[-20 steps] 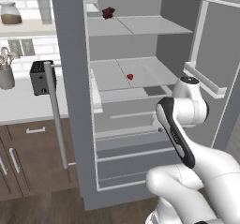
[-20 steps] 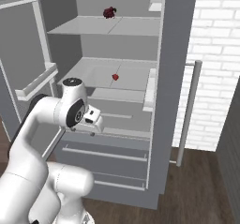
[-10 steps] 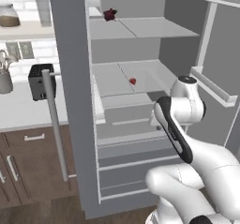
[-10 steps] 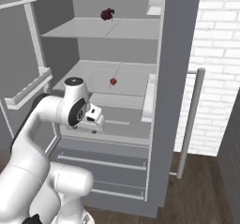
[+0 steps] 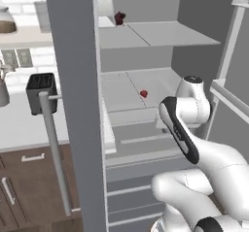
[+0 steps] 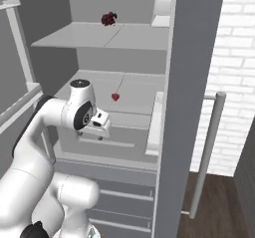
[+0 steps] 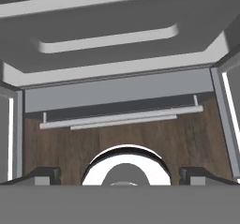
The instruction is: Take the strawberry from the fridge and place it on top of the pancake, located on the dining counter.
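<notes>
The grey fridge [image 5: 73, 80] [image 6: 191, 58] stands with both doors swung open. On its middle pale shelf, nearer the front edge than the back, lies the tiny red strawberry [image 5: 143, 93] [image 6: 115, 97]. My gripper [image 6: 98, 135] [image 7: 120, 175] hangs in front of that shelf's edge, below and nearer than the strawberry, pointing down. Its fingertips [image 7: 44, 174] sit far apart with nothing between them, so it is open. The hand view looks down on the fridge drawers [image 7: 117, 40] and the wood floor. The dining counter and the pancake are out of view.
A darker maroon lumpy item [image 5: 119, 17] [image 6: 108, 18] rests on the top shelf. The open door edges with long bar handles [image 5: 53, 148] [image 6: 206, 147] flank the arm. A black toaster [image 5: 39, 88] stands on the left counter, and a white brick wall [image 6: 234, 58] is on the right.
The whole picture has grown and shifted: the base has driven closer to the fridge. The arm keeps much the same pose, and the strawberry stays on its shelf.
</notes>
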Tool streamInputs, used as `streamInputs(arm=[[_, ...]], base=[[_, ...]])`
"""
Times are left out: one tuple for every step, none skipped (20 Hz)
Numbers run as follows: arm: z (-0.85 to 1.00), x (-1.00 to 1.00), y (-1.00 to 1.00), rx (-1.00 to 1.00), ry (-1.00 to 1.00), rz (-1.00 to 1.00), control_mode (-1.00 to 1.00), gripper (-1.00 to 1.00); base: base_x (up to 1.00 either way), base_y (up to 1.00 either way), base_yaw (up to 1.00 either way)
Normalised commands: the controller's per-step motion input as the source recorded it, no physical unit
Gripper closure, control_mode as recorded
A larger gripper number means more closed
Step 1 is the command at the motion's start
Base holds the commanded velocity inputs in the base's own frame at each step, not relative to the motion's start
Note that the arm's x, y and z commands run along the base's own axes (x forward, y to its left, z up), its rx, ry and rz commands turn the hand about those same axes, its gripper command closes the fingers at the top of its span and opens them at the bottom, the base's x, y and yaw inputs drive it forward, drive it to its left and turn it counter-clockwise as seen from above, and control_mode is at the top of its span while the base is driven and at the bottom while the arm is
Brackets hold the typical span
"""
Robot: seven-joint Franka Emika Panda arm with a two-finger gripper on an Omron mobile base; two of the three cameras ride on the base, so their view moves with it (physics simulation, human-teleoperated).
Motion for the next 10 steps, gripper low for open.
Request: streamInputs(arm=[[0.00,0.00,0.00,0.00,0.00,0.00,1.00,-1.00],[0.00,0.00,0.00,0.00,0.00,0.00,1.00,-1.00],[0.00,0.00,0.00,0.00,0.00,0.00,1.00,-1.00],[0.00,0.00,0.00,0.00,0.00,0.00,1.00,-1.00],[0.00,0.00,0.00,0.00,0.00,0.00,1.00,-1.00],[0.00,0.00,0.00,0.00,0.00,0.00,1.00,-1.00],[0.00,0.00,0.00,0.00,0.00,0.00,1.00,-1.00],[0.00,0.00,0.00,0.00,0.00,0.00,1.00,-1.00],[0.00,0.00,0.00,0.00,0.00,0.00,1.00,-1.00],[0.00,0.00,0.00,0.00,0.00,0.00,1.00,-1.00]], base=[[0.51,0.00,0.00],[0.52,0.00,0.00],[0.51,0.00,0.00],[0.46,0.00,0.00],[0.41,0.00,0.00],[0.50,0.00,0.00],[0.48,0.00,0.00],[0.46,0.00,0.00],[0.44,0.00,0.00],[0.42,0.00,0.00]])
